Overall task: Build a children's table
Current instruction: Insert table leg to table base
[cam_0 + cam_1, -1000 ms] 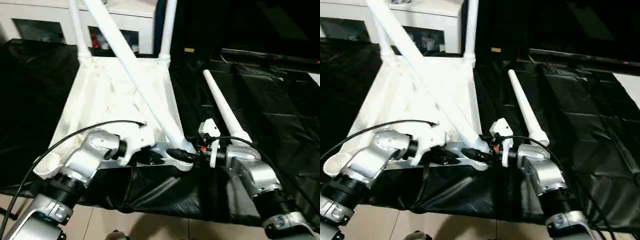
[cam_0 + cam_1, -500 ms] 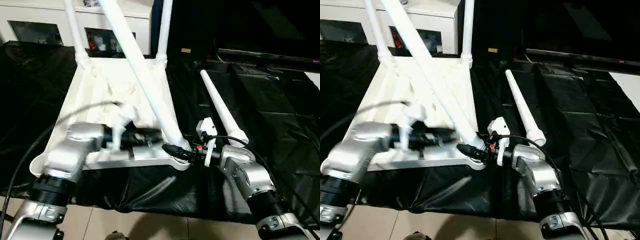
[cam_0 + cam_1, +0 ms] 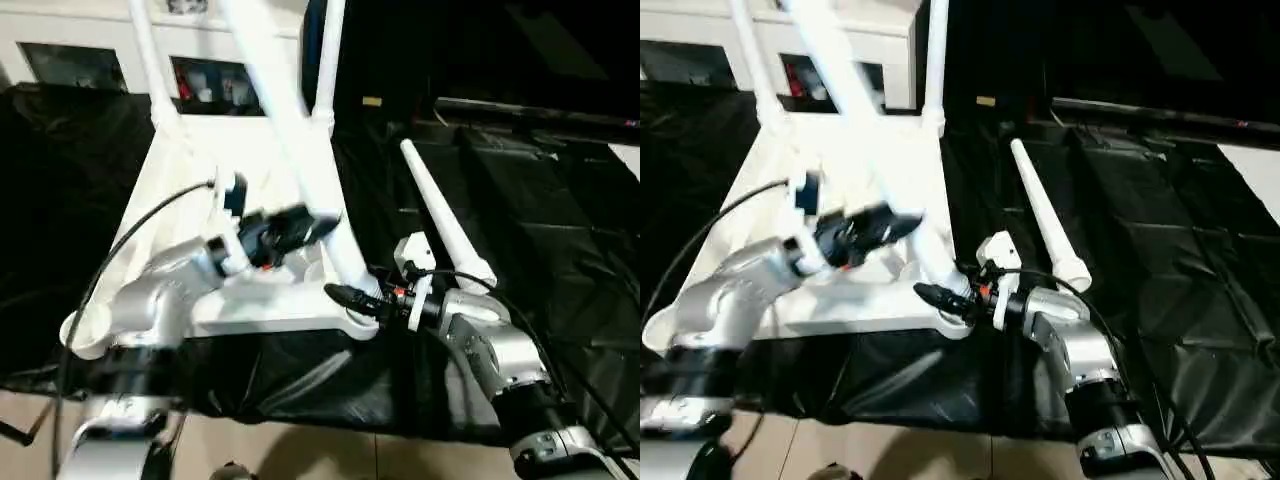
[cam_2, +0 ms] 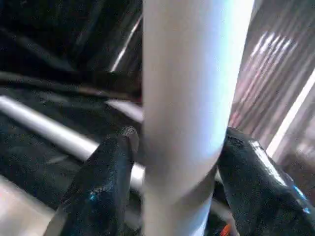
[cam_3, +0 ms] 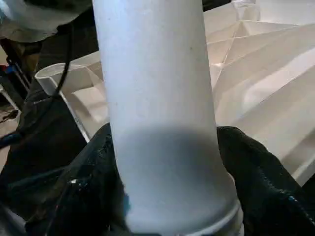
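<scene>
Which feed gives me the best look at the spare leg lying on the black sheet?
The left eye view: the spare leg lies whole on the black sheet, right of the table top, wide end toward the robot. The right eye view shows the same. A blurred white bar in the left wrist view may be it; I cannot tell.

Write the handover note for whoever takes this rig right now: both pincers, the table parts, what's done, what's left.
Left pincer: shut on the tilted leg, partway up.
Right pincer: shut on the same leg at its base, by the near right corner socket.
Table top: upside down on the black sheet.
Done: two far legs standing in their sockets.
Left: seat this leg upright; fit the spare leg, lying right of the top, into the near left socket.
</scene>
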Robot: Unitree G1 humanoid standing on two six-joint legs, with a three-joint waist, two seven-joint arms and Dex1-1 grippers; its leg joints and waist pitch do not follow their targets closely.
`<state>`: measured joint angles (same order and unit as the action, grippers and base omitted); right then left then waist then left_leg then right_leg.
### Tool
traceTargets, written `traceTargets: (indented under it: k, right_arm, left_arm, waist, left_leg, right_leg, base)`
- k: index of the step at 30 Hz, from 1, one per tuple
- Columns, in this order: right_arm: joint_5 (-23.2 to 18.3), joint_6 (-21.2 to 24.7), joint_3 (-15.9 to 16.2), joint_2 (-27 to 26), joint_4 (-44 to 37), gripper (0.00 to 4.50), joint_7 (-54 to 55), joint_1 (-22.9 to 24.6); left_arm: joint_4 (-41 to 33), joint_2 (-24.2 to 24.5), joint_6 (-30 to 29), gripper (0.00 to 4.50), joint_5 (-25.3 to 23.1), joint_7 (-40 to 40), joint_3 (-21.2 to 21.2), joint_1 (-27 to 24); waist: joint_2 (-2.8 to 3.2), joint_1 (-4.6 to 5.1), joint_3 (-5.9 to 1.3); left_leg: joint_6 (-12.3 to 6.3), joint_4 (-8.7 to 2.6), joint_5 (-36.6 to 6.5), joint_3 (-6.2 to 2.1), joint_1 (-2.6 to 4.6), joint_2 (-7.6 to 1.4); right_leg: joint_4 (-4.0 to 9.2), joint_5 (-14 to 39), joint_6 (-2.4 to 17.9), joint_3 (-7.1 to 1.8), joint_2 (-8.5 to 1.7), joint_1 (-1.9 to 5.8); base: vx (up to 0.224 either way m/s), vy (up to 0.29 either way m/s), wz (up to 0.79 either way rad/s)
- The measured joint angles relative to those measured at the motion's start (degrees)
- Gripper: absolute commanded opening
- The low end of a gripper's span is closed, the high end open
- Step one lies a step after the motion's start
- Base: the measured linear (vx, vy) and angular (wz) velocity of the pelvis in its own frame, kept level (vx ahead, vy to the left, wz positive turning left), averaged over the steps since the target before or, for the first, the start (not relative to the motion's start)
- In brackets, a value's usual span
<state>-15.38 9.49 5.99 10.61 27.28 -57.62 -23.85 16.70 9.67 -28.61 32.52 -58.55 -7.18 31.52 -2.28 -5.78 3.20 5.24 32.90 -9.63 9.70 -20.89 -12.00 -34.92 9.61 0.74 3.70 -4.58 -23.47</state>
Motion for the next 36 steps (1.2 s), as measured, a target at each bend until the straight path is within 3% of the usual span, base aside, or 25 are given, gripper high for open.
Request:
traceTargets:
  k: [3, 9, 20, 21, 22, 25, 27, 32, 36]
  right_arm:
    - [-0.05, 0.08, 0.01, 0.03, 0.01, 2.70, -0.46, 0.00]
    - [-0.78, 0.60, 0.12, 0.64, 0.01, 2.70, -3.04, -0.06]
    - [-2.34, 1.64, -0.99, 1.89, 0.30, 2.70, -4.54, -1.49]
    - [-2.60, 2.37, -1.23, 1.89, 0.38, 2.70, -4.31, -1.63]
    - [-3.35, 3.94, -1.54, 1.87, 0.41, 3.40, -4.09, -1.92]
    - [-4.96, 6.73, -2.66, 1.95, 0.22, 3.42, -3.93, -2.78]
    - [-6.03, 8.03, -3.65, 2.08, -0.26, 3.81, -3.70, -2.85]
    - [-9.58, 14.30, -7.05, 3.82, -3.23, 3.84, -1.25, -4.76]
    - [-10.53, 18.29, -7.69, 5.02, -6.78, 3.84, -0.94, -5.70]
  left_arm:
    - [-0.59, -0.07, -1.56, 3.31, 2.58, -0.77, -0.60, 0.41]
    - [-0.50, 0.76, -4.02, 2.65, 3.86, -3.42, -0.25, 1.16]
    - [2.09, -0.03, -3.34, 2.00, 3.57, -2.22, 0.52, 5.24]
    - [2.28, -0.32, -3.06, 1.98, 3.02, -1.26, 0.57, 5.70]
    - [2.78, -0.34, -2.88, 1.95, 2.19, 0.11, 0.75, 6.60]
    - [3.52, -0.65, -2.57, 1.89, -0.06, 4.67, 1.15, 9.23]
    - [3.51, -0.69, -2.01, 1.84, -2.34, 7.53, 1.98, 10.05]
    - [3.77, -1.87, -7.08, 1.82, -4.76, 19.55, 1.41, 13.12]
    - [2.69, -2.83, -8.70, 1.82, -5.18, 22.65, 1.37, 13.35]
  waist:
    - [0.00, 0.12, 0.00]
    - [0.01, 0.07, 0.01]
    - [0.01, -0.08, 0.01]
    - [0.01, -0.07, 0.01]
    - [0.01, -0.07, 0.02]
    - [0.00, -0.12, 0.01]
    - [0.00, -0.28, 0.01]
    - [-0.04, -0.49, 0.03]
    - [-0.12, -0.66, -0.01]
  left_leg:
    - [0.00, 0.00, 0.00, 0.00, -0.01, -0.01]
    - [0.00, 0.07, 0.00, 0.00, -0.07, -0.01]
    - [-0.01, 0.12, 0.00, 0.00, -0.08, -0.01]
    - [-0.01, 0.13, 0.00, 0.00, -0.09, -0.01]
    - [-0.01, 0.14, 0.00, -0.01, -0.09, -0.01]
    - [-0.01, 0.16, 0.00, -0.01, -0.08, -0.02]
    - [-0.01, 0.16, 0.00, -0.01, -0.07, -0.02]
    - [-0.01, 0.29, 0.01, 0.00, -0.12, -0.04]
    - [-0.02, 0.29, 0.01, 0.00, -0.13, -0.04]
  right_leg:
    - [0.00, 0.01, -0.01, 0.00, 0.02, -0.02]
    - [0.03, 0.03, -0.03, 0.00, 0.01, -0.02]
    - [0.02, 0.02, -0.02, 0.00, 0.01, 0.00]
    - [0.02, 0.02, -0.02, 0.00, 0.01, 0.00]
    - [0.02, 0.02, -0.02, 0.00, 0.01, 0.00]
    - [0.01, 0.02, -0.02, 0.00, 0.01, 0.00]
    - [0.01, 0.02, -0.03, -0.01, 0.01, 0.01]
    - [-0.02, 0.02, -0.03, -0.01, 0.01, 0.00]
    - [-0.01, 0.07, -0.11, 0.01, 0.01, 0.00]
  base:
    - [0.000, 0.000, 0.00]
    - [0.000, 0.000, 0.00]
    - [0.000, 0.000, 0.00]
    - [0.000, 0.000, 0.00]
    - [0.000, 0.000, 0.00]
    - [0.000, 0.000, 0.00]
    - [0.000, 0.000, 0.00]
    - [0.000, 0.000, 0.00]
    - [0.000, 0.000, 0.00]
